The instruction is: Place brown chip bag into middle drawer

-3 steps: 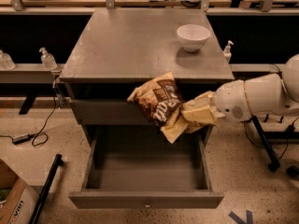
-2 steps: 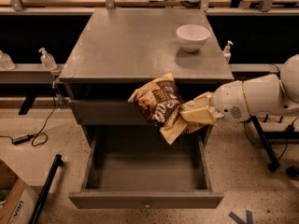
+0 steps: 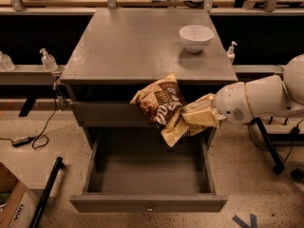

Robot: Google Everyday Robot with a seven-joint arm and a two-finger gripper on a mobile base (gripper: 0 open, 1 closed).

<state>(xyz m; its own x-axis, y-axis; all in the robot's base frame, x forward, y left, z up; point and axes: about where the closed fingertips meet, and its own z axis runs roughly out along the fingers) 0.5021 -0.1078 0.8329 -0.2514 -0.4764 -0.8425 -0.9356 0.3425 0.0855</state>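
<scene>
- Brown chip bag (image 3: pixel 160 107) hangs in the air at the centre of the frame, tilted, in front of the closed upper drawer front (image 3: pixel 104 114) and above the back of the open drawer.
- Gripper (image 3: pixel 199 117) reaches in from the right of the frame, its jaws opening at the bag's lower right end.
- Middle drawer (image 3: pixel 147 177) is pulled out at the lower centre, its bare floor showing and nothing in it.
- Progress, as I judge it: the bag is picked up and carried over the drawer and the drawer is open. Letting the bag go is under way.
- White bowl (image 3: pixel 196 37) sits on the cabinet top (image 3: pixel 137 46) at the upper right, well apart from the bag.
- Compared with a second ago, bag and gripper are in nearly the same place; I see no clear descent.
</scene>
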